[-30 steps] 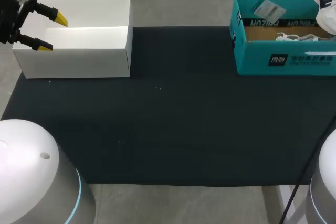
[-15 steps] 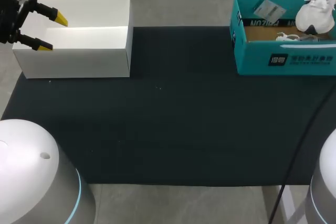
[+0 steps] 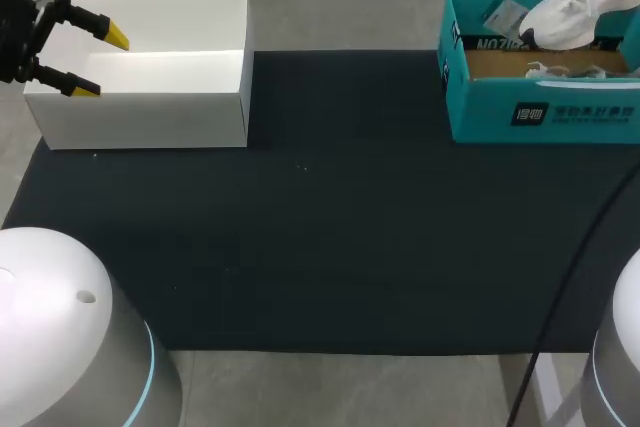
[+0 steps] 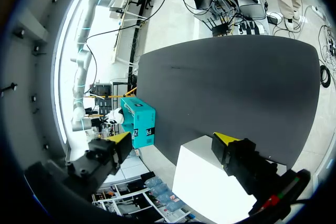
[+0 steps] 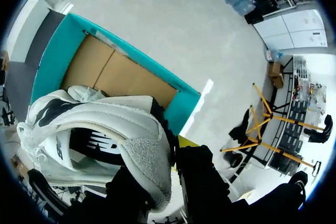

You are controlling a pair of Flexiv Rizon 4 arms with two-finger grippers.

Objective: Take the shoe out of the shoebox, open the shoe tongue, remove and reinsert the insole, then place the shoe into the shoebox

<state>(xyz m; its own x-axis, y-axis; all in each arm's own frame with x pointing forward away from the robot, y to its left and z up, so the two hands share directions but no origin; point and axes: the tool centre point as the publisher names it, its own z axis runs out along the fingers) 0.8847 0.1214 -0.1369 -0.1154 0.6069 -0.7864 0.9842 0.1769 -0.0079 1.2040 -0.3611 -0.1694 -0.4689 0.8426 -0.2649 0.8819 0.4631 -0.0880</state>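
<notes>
One white lace-up sneaker (image 3: 572,9) is held in the air over the far right part of the teal cardboard shoebox (image 3: 545,112), tilted with its toe hanging down across the opening. The right gripper (image 5: 167,153) is clamped on the sneaker's heel collar, with the grey suede heel patch seated against it. Only one yellow tip is visible.

A second white shoe (image 3: 560,72) is left inside the shoebox, with its laces showing above the front wall.

Trouble is judged most likely from the low toe. If the sneaker is carried out sideways at this height, the toe or the loose laces could be caught on the shoebox's rim and the light box dragged or tipped. A hold at the heel alone also leaves the sneaker free to pivot or slip.

Open room is offered by the black bench mat (image 3: 320,237), bare in front of the shoebox and to its left. To the right of the shoebox no room can be seen, as its right end is cut off in the head view.

Far to the left of the shoebox, the left gripper (image 3: 100,64) is hung over a white rectangular box (image 3: 150,117), fingers apart and nothing between them.
</notes>
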